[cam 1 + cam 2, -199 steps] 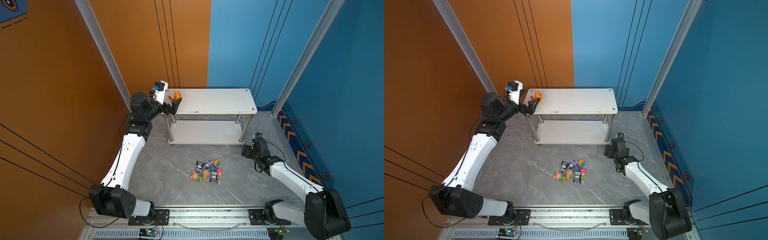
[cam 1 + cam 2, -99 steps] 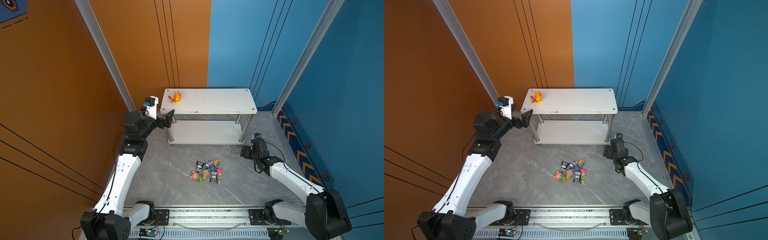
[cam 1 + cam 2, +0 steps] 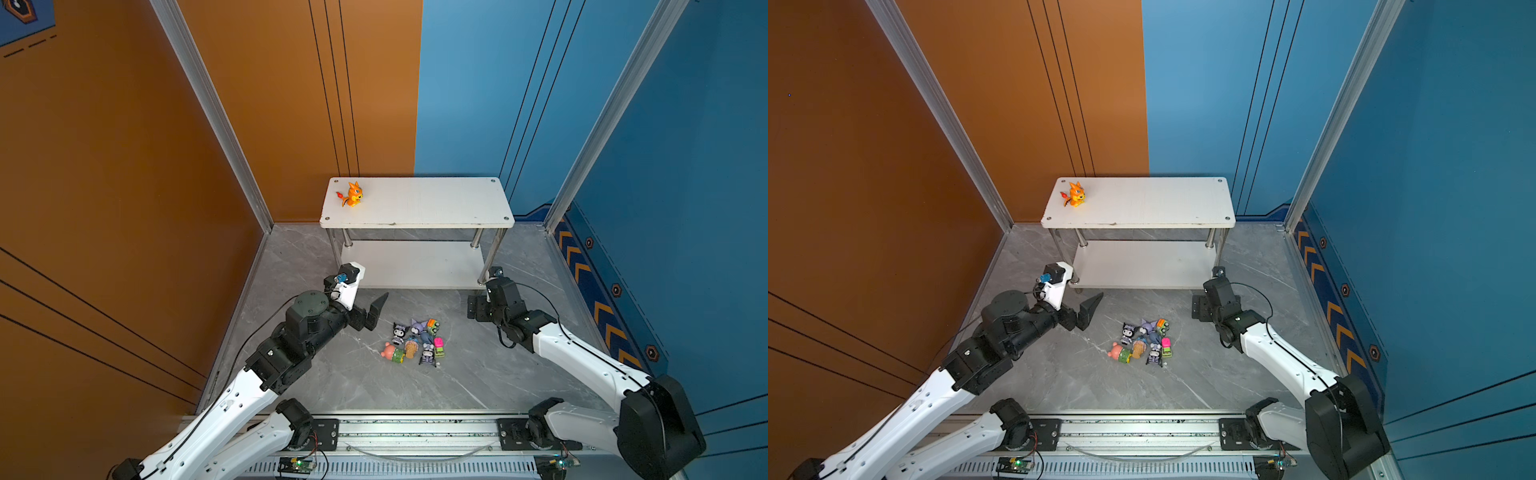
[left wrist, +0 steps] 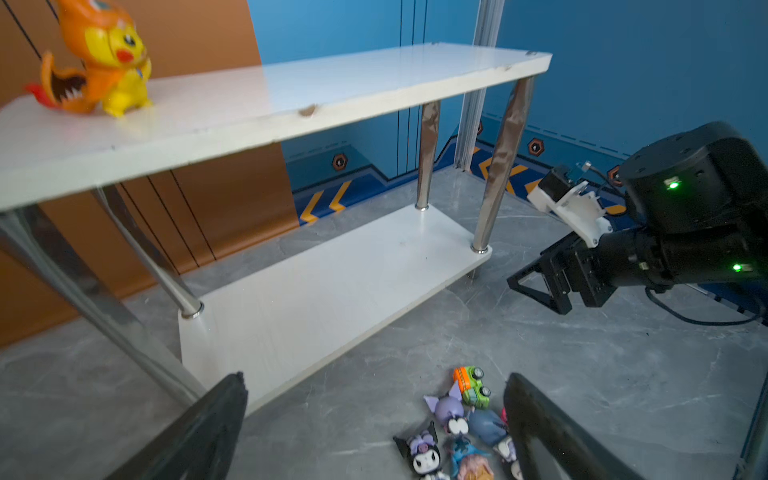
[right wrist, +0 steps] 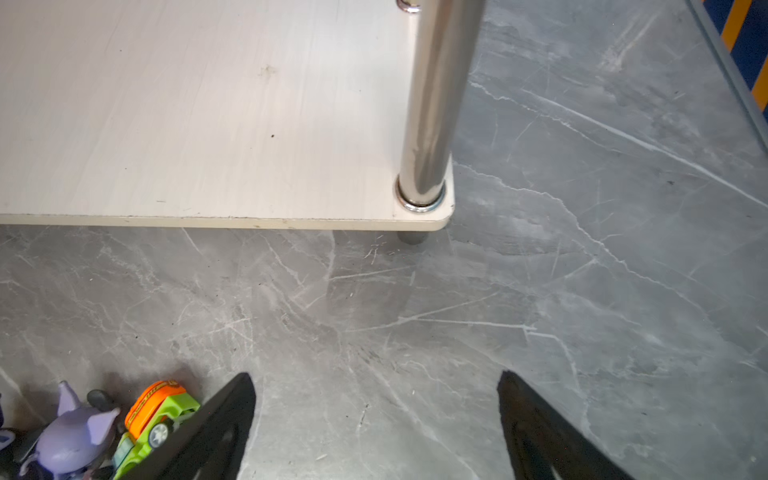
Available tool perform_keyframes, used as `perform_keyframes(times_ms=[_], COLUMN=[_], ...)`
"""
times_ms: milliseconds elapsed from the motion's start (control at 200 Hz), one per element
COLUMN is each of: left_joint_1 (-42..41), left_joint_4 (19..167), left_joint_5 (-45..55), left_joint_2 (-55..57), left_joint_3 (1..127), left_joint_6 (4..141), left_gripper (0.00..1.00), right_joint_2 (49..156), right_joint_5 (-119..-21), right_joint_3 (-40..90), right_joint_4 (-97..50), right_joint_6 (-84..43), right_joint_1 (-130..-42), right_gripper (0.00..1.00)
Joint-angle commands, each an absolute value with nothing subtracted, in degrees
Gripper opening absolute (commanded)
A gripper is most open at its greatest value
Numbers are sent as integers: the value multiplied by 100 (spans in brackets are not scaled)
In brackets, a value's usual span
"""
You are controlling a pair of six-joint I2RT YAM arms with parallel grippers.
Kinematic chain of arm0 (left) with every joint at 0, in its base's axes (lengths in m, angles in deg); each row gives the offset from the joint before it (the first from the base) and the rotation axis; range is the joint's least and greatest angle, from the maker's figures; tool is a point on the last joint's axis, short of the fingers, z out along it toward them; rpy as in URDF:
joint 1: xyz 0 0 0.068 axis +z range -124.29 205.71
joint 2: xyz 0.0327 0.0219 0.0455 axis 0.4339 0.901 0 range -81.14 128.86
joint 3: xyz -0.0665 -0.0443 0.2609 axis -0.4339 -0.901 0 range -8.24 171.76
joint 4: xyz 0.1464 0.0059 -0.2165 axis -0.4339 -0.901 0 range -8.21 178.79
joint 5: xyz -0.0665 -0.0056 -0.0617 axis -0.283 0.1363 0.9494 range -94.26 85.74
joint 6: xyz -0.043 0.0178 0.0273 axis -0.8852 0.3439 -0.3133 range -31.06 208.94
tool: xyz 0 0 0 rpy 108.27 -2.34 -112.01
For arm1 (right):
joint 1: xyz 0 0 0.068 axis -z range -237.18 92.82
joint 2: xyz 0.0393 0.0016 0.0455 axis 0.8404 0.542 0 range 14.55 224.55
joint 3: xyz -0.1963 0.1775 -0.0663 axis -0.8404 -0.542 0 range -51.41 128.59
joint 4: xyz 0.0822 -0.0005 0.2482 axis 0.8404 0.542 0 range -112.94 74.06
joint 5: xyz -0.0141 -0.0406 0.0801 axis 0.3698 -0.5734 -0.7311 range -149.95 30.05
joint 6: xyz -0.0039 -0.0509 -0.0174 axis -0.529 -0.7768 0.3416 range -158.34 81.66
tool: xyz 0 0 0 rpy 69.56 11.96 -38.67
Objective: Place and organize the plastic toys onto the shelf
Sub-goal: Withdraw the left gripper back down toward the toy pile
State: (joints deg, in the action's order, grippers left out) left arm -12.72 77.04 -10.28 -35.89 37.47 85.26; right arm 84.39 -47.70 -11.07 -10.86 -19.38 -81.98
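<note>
Left claw [image 3: 370, 311], wide and empty, has dropped from the shelf [image 3: 415, 203] toward the toys [image 3: 415, 340]; dragon [image 3: 352, 194] stays; right claw [image 5: 376, 376] wide.

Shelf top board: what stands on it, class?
Only an orange dragon, near its left end. In both top views the top board hides the back of the lower board.

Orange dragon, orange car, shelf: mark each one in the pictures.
orange dragon [image 3: 353, 195]: in a top view, on its body.
orange car [image 4: 471, 385]: left wrist view, on its green body below the orange roof.
shelf [image 3: 419, 203]: in a top view, on the bare top board.
</note>
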Motion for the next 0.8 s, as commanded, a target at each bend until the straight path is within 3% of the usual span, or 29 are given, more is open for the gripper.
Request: perform_keyframes(times_ms=[0,115,250,405,436,796], left_joint_1=[-1347,-1535,-1753,-1923,-1949,-1999], left_joint_4=[6520,6291,6062,5400,5343,4531], left_joint_5=[-1519,-1457,-1334,-1132,-1078,-884], left_joint_2=[-2952,-2101,-1117,29,221,1986], left_joint_3=[3612,3693,4095,4937,5032,6461], left_joint_6=[7367,6969,6668,6662,6661,6927], left_gripper=[98,100,89,87,82,73], right_joint_2=[8605,8744,8847,8826,8829,8788], right_joint_5=[-4565,-4561,-4478,-4300,-4291,-4367], right_joint_3=[-999,-1046,-1010,-1026,-1044,-1282], right_joint_4=[-812,-905,-807,-744,-747,-858], right_joint_6=[-1852,-1743,-1727,-1796,-1808,-1777], right_joint_1=[-8232,-8234,-8241,-8206,-8189,-7997], right_gripper=[92,92,92,93,93,93])
